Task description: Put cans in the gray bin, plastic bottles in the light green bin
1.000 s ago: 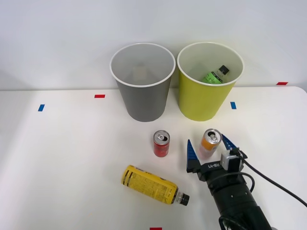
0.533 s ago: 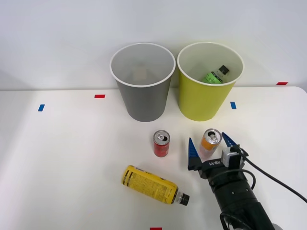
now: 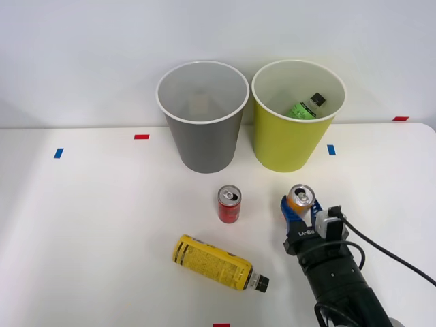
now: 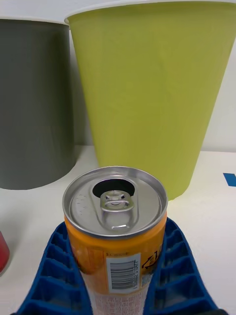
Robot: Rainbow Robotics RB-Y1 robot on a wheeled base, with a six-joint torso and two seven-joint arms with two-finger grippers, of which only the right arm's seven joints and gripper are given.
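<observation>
My right gripper [image 3: 300, 208] is shut on the orange can [image 3: 300, 198], which stands upright on the table just in front of the light green bin [image 3: 297, 139]. In the wrist view the blue fingers [image 4: 59, 275] press both sides of the orange can [image 4: 116, 231], with the light green bin [image 4: 152, 93] and gray bin [image 4: 34, 103] behind it. A short red can [image 3: 229, 204] stands upright to the left. The yellow-labelled bottle [image 3: 218, 263] lies on its side nearer the front. A green-labelled bottle [image 3: 304, 107] lies inside the light green bin. The gray bin [image 3: 203, 122] stands left of it.
Small red tape marks [image 3: 141, 137] and blue tape marks [image 3: 331, 150] dot the white table. A black cable [image 3: 388, 255] trails from my wrist toward the right. The wall rises right behind the two bins.
My fingers have closed from wide open onto the orange can. The arm shifted slightly forward; the can, red can and yellow bottle have stayed in place.
</observation>
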